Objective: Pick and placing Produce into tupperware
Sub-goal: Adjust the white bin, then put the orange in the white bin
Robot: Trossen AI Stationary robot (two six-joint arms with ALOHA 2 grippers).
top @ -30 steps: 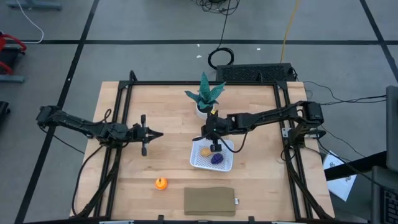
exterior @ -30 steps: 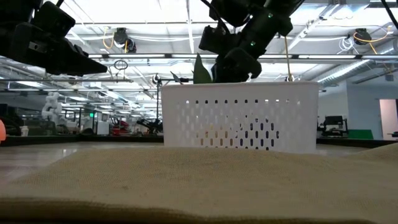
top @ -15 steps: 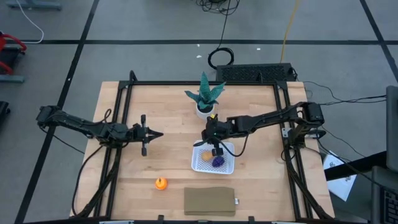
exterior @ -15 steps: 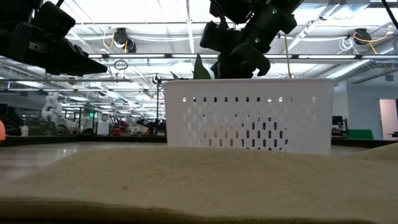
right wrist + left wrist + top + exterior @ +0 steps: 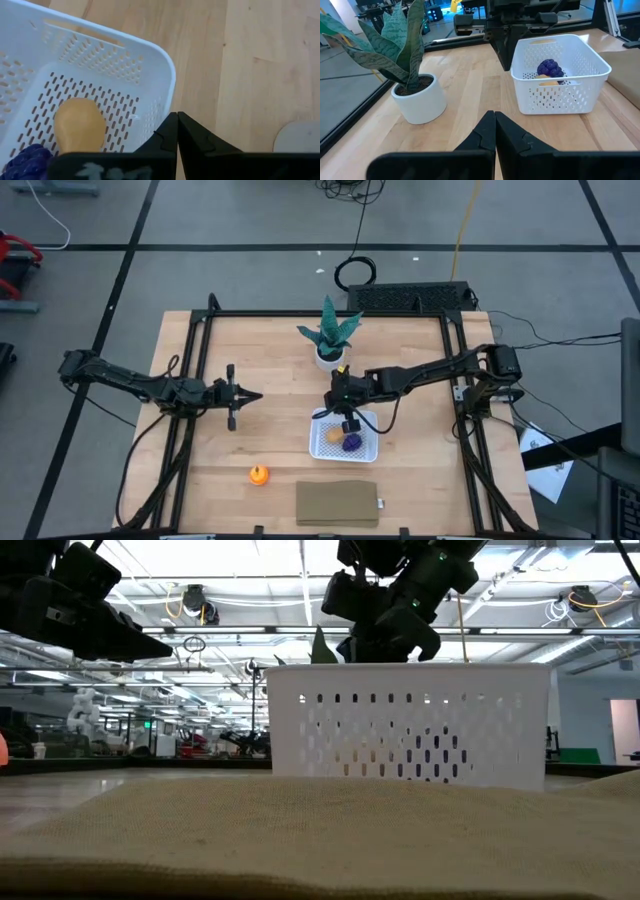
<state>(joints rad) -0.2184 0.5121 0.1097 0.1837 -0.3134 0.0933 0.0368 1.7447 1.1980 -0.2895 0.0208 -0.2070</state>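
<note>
Over the last second the white perforated tupperware [image 5: 345, 438] has slid a little toward the table's near edge under the right pincer [image 5: 347, 421], closed and apparently pushing its rim, with tan and purple produce inside and the orange one [image 5: 259, 474] outside.

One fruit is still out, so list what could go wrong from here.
1. The right end effector, shut, sits over the white basket's rim near the potted plant; lifting away carelessly might drag the basket or brush the leaves.
2. The orange fruit lies alone on the table, close to the olive pad; being round, it may roll if nudged.
3. The left end effector is shut and must open before grasping.
</note>
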